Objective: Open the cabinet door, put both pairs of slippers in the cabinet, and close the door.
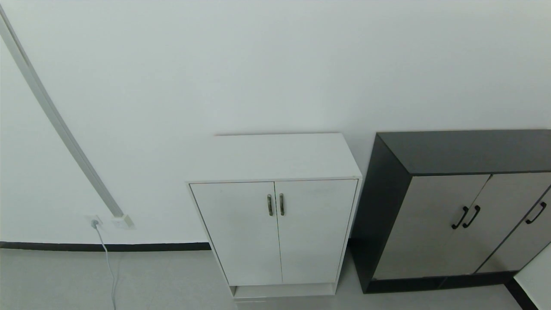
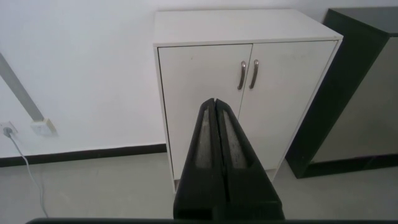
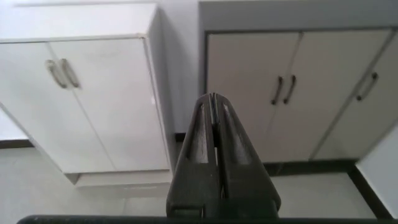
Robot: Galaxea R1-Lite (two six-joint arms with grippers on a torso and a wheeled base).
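The white cabinet (image 1: 275, 232) is shut, which hides its inside. The dark cabinet (image 1: 452, 224) beside it runs off the head view's right edge, and the wall cable (image 1: 108, 263) is cut by the bottom edge. In the left wrist view the left hand (image 2: 215, 102) covers the white cabinet's lower front.

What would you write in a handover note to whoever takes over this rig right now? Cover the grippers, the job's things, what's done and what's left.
Left gripper: shut, empty, held off the white cabinet, pointing at its front.
Right gripper: shut, empty, pointing between the white cabinet and the dark cabinet.
White cabinet: both doors closed, handles untouched.
Done: nothing yet.
Left: open the door, put in both pairs of slippers, close it.
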